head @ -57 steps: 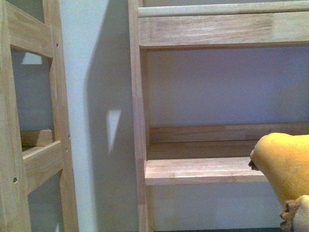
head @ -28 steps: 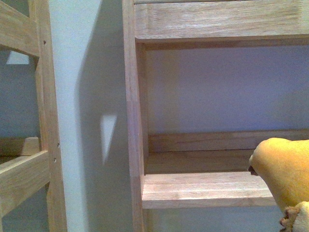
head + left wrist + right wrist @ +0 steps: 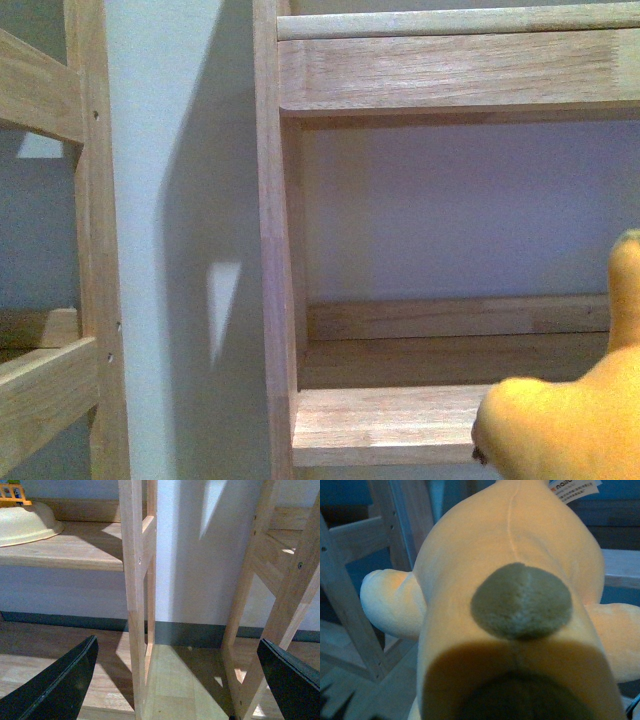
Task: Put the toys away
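My left pincer [image 3: 176,644] is spread wide, its two dark fingers [image 3: 60,685] far apart with nothing between them. Through the gap I look at a wooden post [image 3: 136,580] of a rack, with pale wall behind it and a dark skirting strip [image 3: 190,630] above the wood floor [image 3: 170,690]. A second slanted wooden frame [image 3: 285,580] stands to the other side of the gap. A shelf board [image 3: 65,550] joins the post, and a cream bowl [image 3: 25,524] rests on it, with a small orange thing [image 3: 12,492] on top of the bowl.

My right pincer does not show itself: the soft toy [image 3: 520,555] fills that wrist's view, so I cannot tell whether the jaws are clamped on it. The toy is orange-yellow, with a round grey-brown patch [image 3: 521,600], a seam running up from it, a paler limb [image 3: 390,600] sticking out on each side, and a white label [image 3: 572,487] at its far end. Rack timber [image 3: 350,605] shows behind it.

In the front view, the soft toy [image 3: 560,430] sits low at my right, overlapping the near edge of the lower shelf [image 3: 390,425] of a wooden rack. One narrow part of it [image 3: 625,290] stands up at the picture's edge. The upper shelf [image 3: 450,70] runs across above.
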Action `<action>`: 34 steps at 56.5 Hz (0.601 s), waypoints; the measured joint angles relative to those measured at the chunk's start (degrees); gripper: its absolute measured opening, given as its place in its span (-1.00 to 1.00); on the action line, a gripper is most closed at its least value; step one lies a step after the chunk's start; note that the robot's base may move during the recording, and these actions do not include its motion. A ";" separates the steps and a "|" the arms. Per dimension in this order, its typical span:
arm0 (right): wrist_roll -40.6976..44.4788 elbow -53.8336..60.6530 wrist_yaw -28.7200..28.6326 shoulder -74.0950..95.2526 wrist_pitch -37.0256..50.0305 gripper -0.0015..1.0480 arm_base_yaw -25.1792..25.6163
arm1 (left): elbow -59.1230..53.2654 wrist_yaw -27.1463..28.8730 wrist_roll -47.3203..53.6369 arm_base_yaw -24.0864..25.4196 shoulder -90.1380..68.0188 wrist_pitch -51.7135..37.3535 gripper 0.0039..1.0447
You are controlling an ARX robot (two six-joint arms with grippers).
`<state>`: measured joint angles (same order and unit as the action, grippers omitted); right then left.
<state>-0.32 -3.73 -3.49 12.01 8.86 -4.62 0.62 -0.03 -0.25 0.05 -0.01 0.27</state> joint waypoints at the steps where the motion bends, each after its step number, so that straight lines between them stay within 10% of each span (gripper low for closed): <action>1: 0.28 -0.35 0.15 0.00 0.02 -0.65 -0.09 | 0.00 0.00 0.00 -0.02 0.00 0.00 0.89; 34: 7.48 -25.03 2.91 9.86 3.10 -0.65 -5.84 | 0.00 0.00 0.00 -0.02 0.00 0.00 0.89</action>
<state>7.16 -28.75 -0.58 21.87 11.97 -10.46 0.62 -0.03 -0.25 0.03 -0.01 0.27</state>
